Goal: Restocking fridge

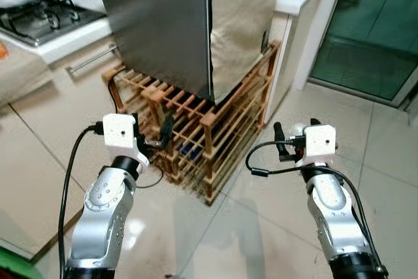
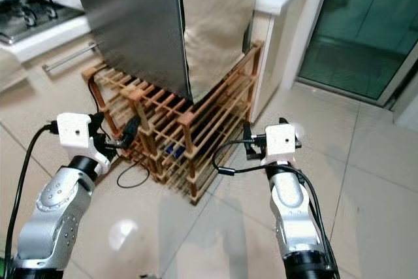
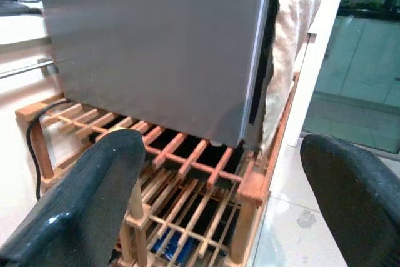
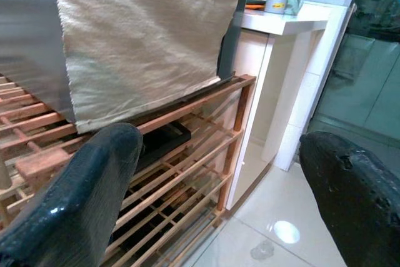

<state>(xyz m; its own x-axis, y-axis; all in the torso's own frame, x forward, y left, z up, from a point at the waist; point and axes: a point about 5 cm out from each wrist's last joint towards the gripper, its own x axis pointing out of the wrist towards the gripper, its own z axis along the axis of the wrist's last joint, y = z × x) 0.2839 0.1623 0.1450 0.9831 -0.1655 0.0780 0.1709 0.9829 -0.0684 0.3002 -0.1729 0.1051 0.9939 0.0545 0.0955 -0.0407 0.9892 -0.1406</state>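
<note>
Fridge (image 1: 160, 24) top cut off

You can see a wooden rack (image 1: 196, 129) on the shiny tile floor (image 1: 385, 161). A tan cloth (image 1: 238, 24) hangs down over its top. A black cord (image 2: 134, 178) lies on the floor beside the rack. A gas stove (image 1: 39, 17) sits on the white counter (image 1: 68, 37). A glass door (image 1: 375, 24) stands near the white cabinet (image 1: 294, 31).
</note>
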